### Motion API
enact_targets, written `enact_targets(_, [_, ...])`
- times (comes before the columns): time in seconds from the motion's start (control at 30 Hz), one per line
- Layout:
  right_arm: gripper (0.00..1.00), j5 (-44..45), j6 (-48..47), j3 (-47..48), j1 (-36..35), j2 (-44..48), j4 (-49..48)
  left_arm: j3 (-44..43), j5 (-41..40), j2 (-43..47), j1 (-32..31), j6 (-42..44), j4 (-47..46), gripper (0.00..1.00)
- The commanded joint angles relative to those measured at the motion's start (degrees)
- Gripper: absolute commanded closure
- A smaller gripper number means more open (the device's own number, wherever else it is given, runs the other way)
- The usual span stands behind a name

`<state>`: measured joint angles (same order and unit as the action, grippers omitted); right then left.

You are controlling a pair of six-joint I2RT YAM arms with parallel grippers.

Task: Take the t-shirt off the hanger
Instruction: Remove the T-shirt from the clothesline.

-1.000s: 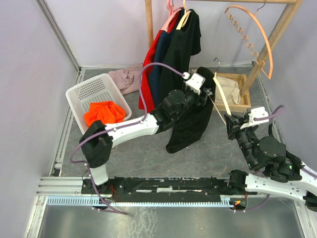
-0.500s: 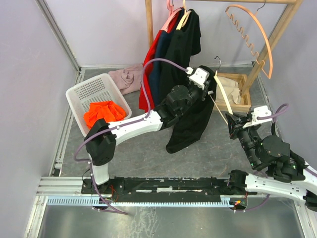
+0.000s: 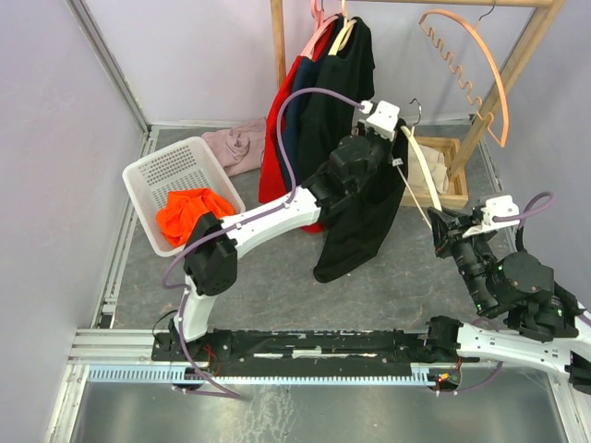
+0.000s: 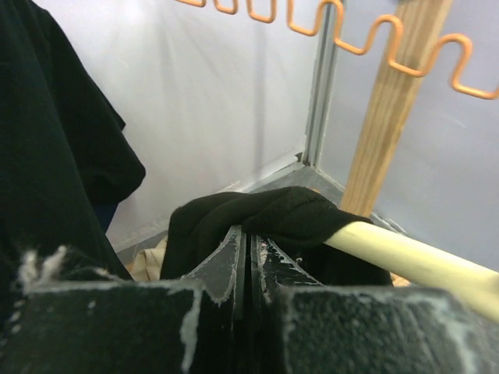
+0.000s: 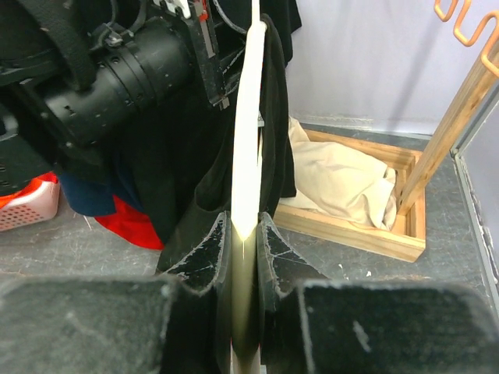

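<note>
A black t-shirt (image 3: 355, 221) hangs from a cream wooden hanger (image 3: 420, 175) held out in front of the clothes rack. My left gripper (image 3: 395, 152) is up at the hanger's upper end. In the left wrist view its jaws (image 4: 249, 234) are shut, with a fold of the t-shirt (image 4: 273, 214) pinched at their tips where the cloth covers the hanger arm (image 4: 409, 261). My right gripper (image 3: 441, 231) is shut on the hanger's lower end. In the right wrist view the hanger (image 5: 248, 117) rises from between its fingers (image 5: 243, 226), with the t-shirt (image 5: 274, 132) draped behind it.
A wooden rack (image 3: 277, 37) holds red, navy and black garments (image 3: 319, 92) and an orange wavy hanger (image 3: 471, 65). A white basket (image 3: 175, 166) with orange cloth (image 3: 194, 208) stands at the left, and a pink cloth (image 3: 235, 143) lies behind it. A wooden crate (image 3: 452, 198) holds beige cloth.
My left gripper has moved up and to the right along the hanger and has shut on the t-shirt's cloth. The right gripper with the hanger has shifted slightly to the right.
</note>
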<state>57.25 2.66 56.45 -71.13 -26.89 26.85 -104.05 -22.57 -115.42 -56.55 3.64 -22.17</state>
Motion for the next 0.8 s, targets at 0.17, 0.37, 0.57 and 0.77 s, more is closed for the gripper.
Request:
enact_targets(0.17, [0.98, -0.41, -0.45, 4.17, -0.19, 0.23, -1.04, -11.69, -1.97, -7.14, 6.48, -1.58, 4.89, 0.97])
enact_targets(0.37, [0.98, 0.03, -0.72, 5.01, -0.20, 0.09, -0.93, -14.83, -0.49, -10.03, 8.99, -3.91, 7.52, 0.97])
enact_targets(0.57, [0.98, -1.19, -0.59, 6.02, -0.23, 0.28, -0.46, -18.19, 0.40, -14.01, 9.99, -4.29, 9.22, 0.97])
enact_targets(0.77, [0.98, -1.11, -1.46, 7.43, -0.22, 0.00, -0.85, -16.59, 1.98, -14.81, 10.01, -6.11, 9.66, 0.97])
